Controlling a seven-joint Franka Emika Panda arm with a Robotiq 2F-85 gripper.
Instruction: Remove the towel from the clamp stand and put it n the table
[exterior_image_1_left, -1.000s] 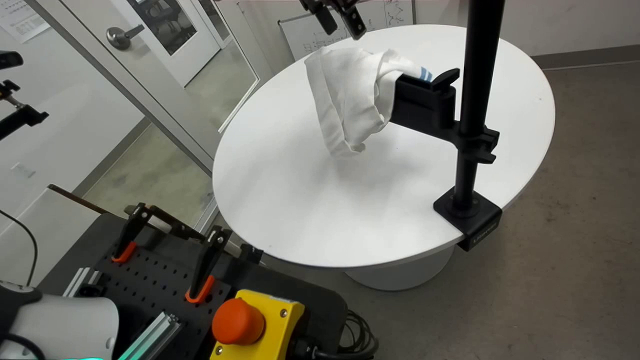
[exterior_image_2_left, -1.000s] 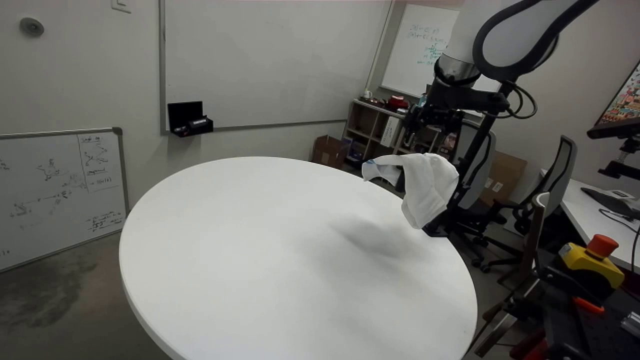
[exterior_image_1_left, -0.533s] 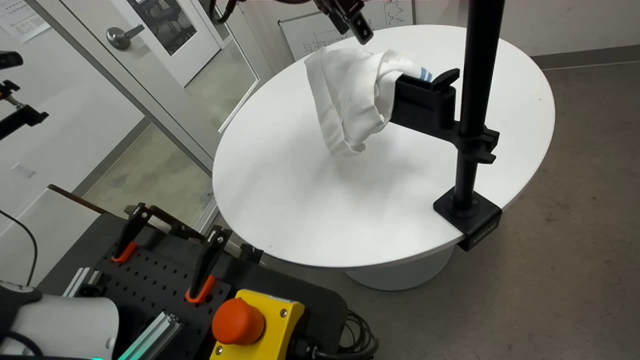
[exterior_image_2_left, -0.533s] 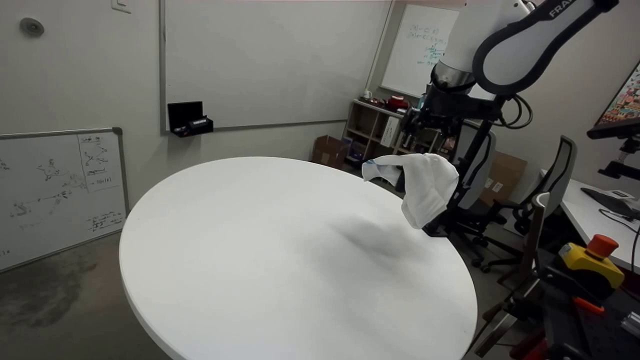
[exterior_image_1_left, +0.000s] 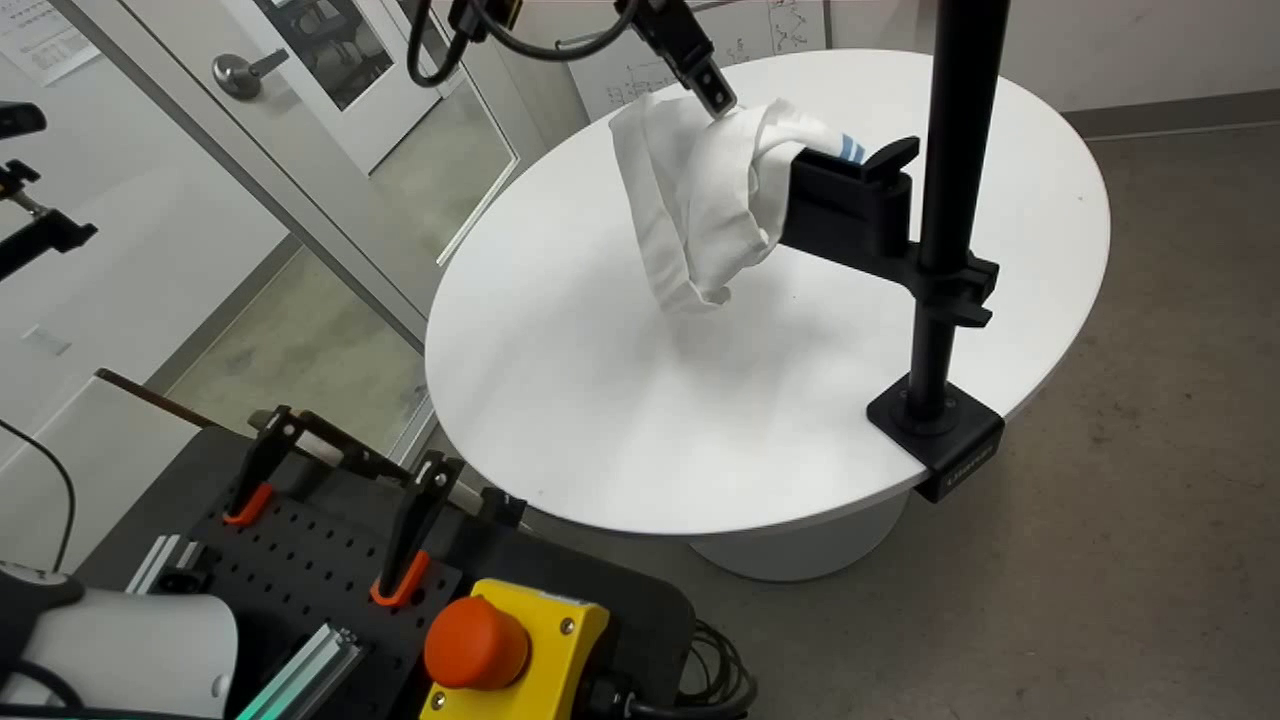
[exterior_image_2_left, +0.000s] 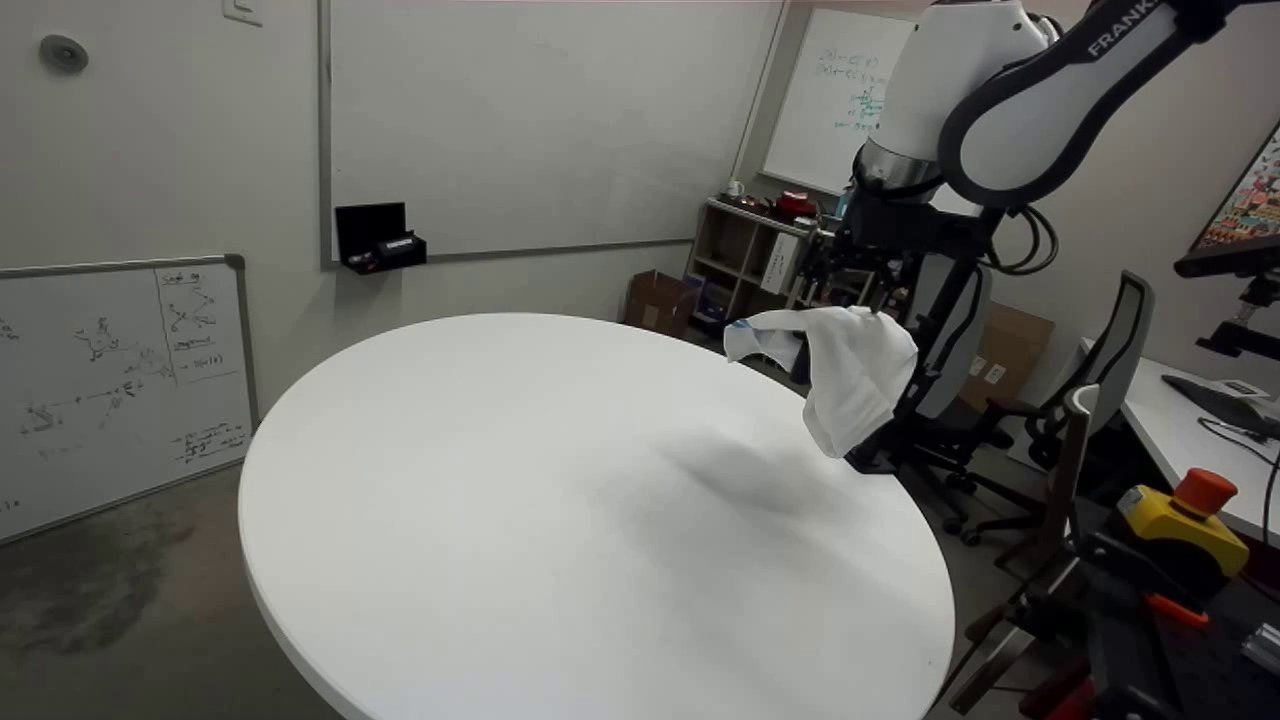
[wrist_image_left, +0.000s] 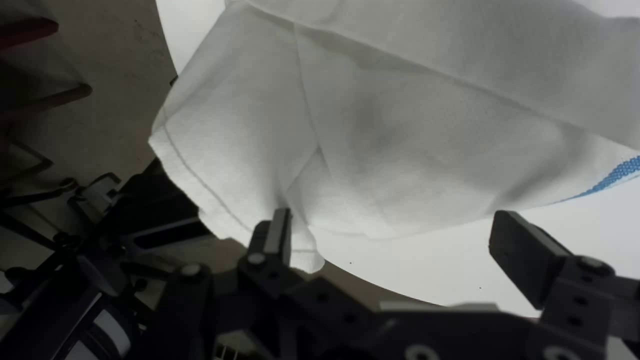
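A white towel with blue stripes hangs draped over the arm of the black clamp stand, above the table. The towel shows in both exterior views (exterior_image_1_left: 690, 190) (exterior_image_2_left: 862, 370) and fills much of the wrist view (wrist_image_left: 380, 115). The clamp stand (exterior_image_1_left: 850, 215) is fixed to the edge of the round white table (exterior_image_1_left: 580, 400); the table also shows in an exterior view (exterior_image_2_left: 500, 500). My gripper (wrist_image_left: 392, 217) is open and empty, its fingers wide apart at the towel. In an exterior view a fingertip of the gripper (exterior_image_1_left: 715, 98) overlaps the towel's top; I cannot tell whether it touches.
The stand's tall black pole (exterior_image_1_left: 965, 110) rises beside the towel. A black cart (exterior_image_1_left: 330, 540) with orange-tipped clamps and a yellow box with a red button (exterior_image_1_left: 520, 640) stands near the table. Office chairs (exterior_image_2_left: 1090, 380) and a shelf (exterior_image_2_left: 745, 250) are behind the stand.
My gripper has moved down to the top of the towel, and more of the arm has come into view. The towel and the clamp stand have not moved.
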